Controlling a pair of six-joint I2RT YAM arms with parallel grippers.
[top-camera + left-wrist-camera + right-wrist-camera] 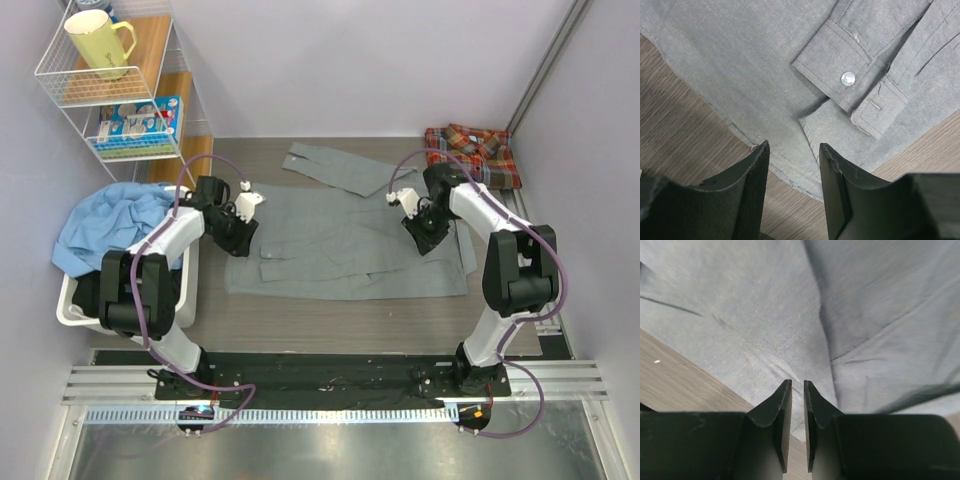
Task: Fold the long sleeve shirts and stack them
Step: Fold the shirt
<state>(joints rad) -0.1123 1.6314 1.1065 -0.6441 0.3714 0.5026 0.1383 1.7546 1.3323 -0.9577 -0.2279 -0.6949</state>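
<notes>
The grey long sleeve shirt (350, 245) lies spread flat mid-table, one sleeve (335, 165) stretched toward the back. The plaid long sleeve shirt (472, 152) sits folded at the back right corner. My left gripper (243, 243) hovers at the grey shirt's left edge. In the left wrist view it (792, 147) is open over the hem (790, 170), nothing between its fingers, and a buttoned cuff (847, 78) lies just beyond. My right gripper (428, 243) is low over the shirt's right side. Its jaws (797, 382) stand a narrow gap apart above the cloth (765, 315), pinching nothing.
A white bin (75, 305) holding a crumpled light-blue cloth (115, 220) stands at the left, beside the left arm. A wire shelf (120, 90) with a yellow mug (98, 42) is at the back left. Walls close in on both sides.
</notes>
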